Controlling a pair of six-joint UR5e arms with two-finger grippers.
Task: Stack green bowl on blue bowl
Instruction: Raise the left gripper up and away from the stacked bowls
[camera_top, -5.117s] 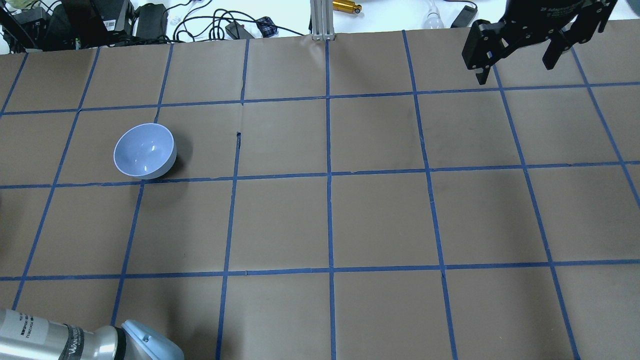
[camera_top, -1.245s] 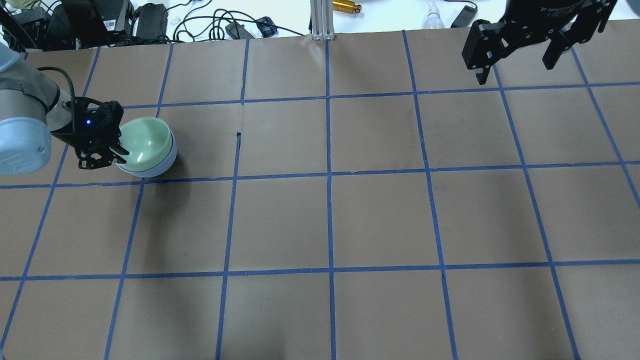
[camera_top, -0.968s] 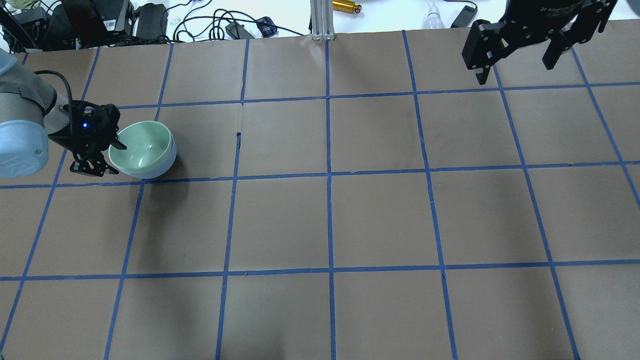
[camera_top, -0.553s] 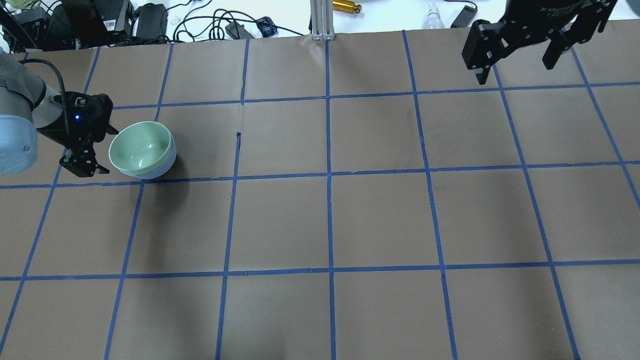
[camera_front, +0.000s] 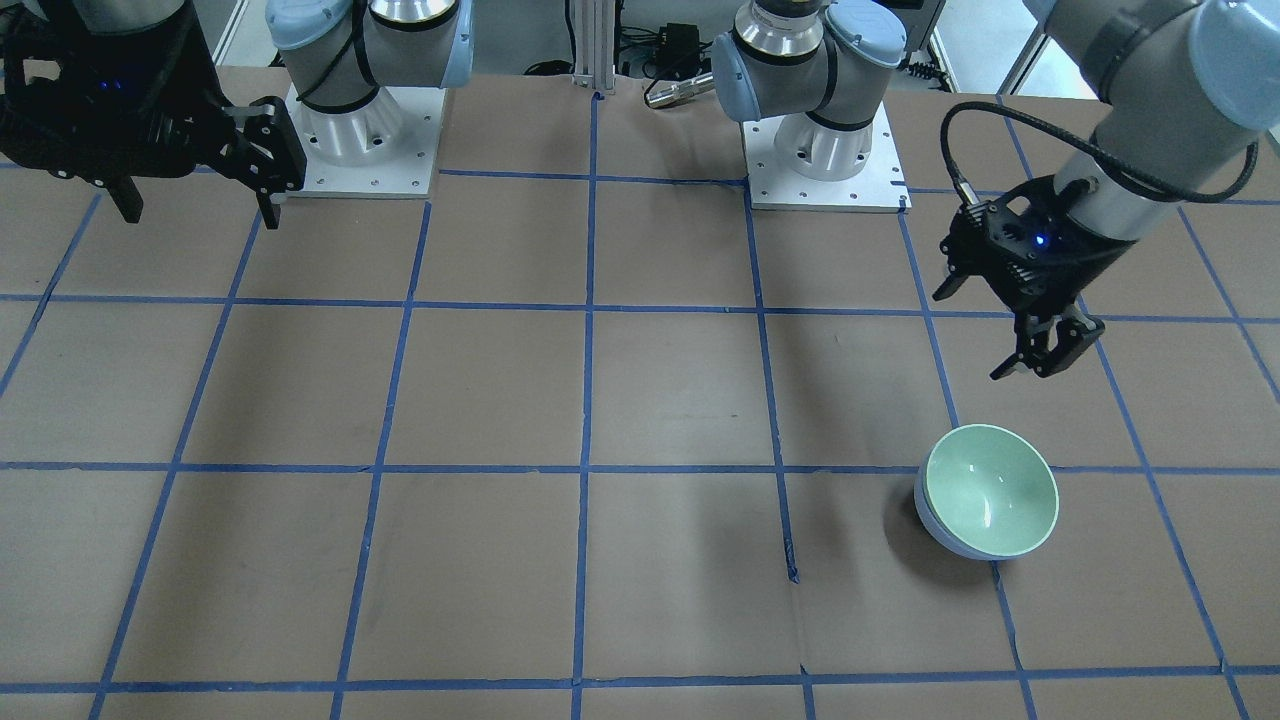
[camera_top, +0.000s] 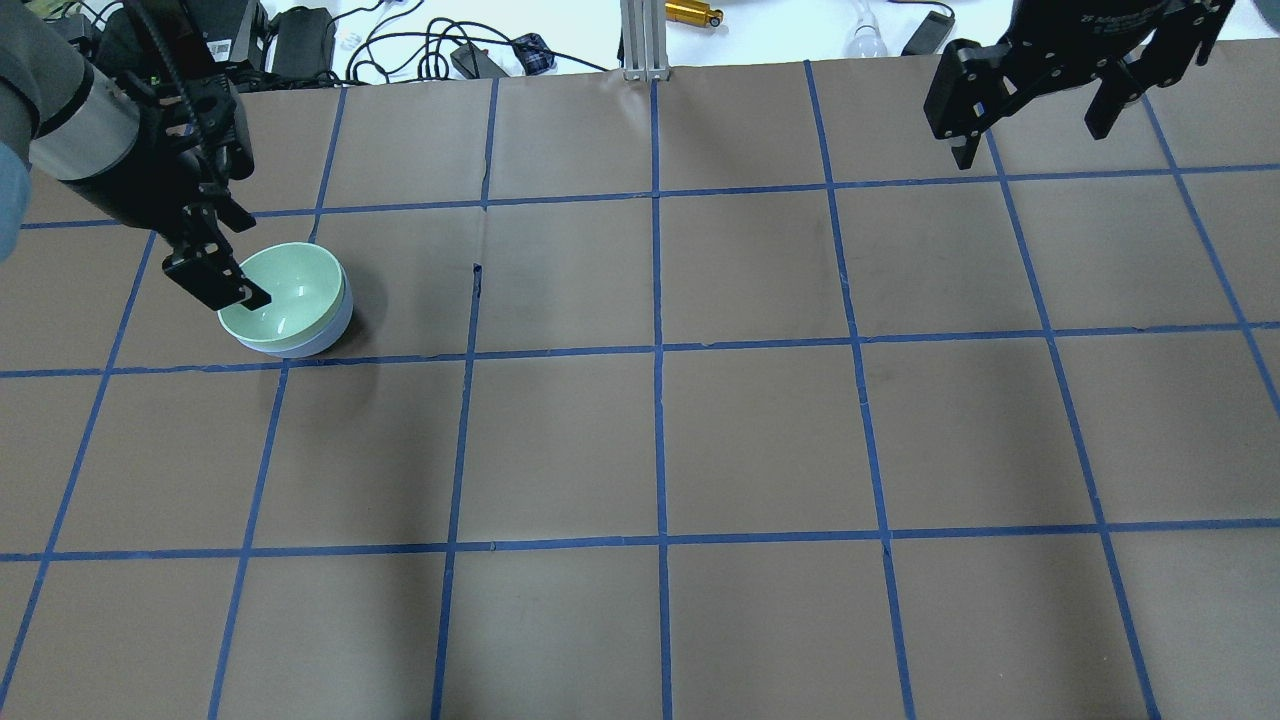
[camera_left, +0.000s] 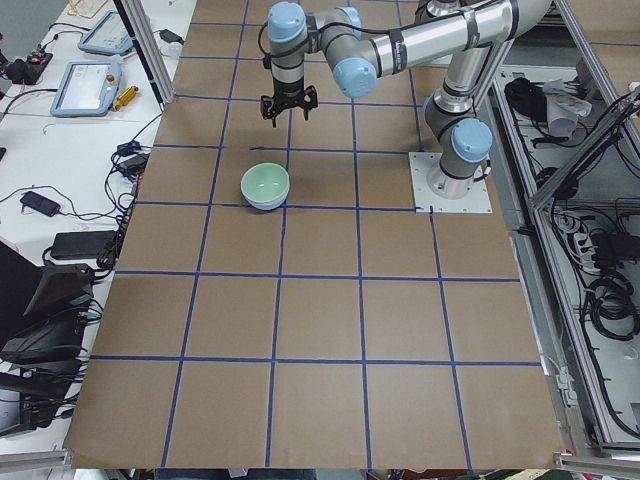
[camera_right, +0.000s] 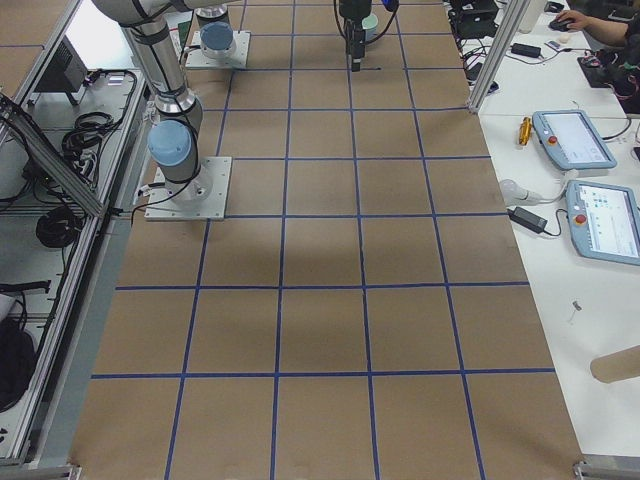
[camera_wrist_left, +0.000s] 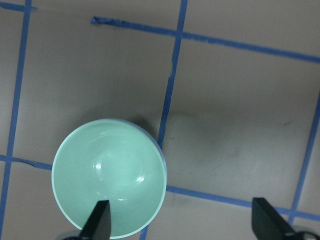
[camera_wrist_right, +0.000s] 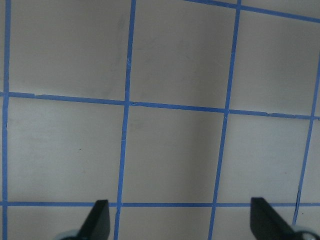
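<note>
Jaws of left tool gape wide, holding nothing.

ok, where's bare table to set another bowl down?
The table is bare almost everywhere: the whole near row, and every square from the right gripper across to the stack. The only crowded spot is on the robot's left, where the green bowl sits in the blue bowl, with the left gripper, jaws open, raised beside it.
</note>
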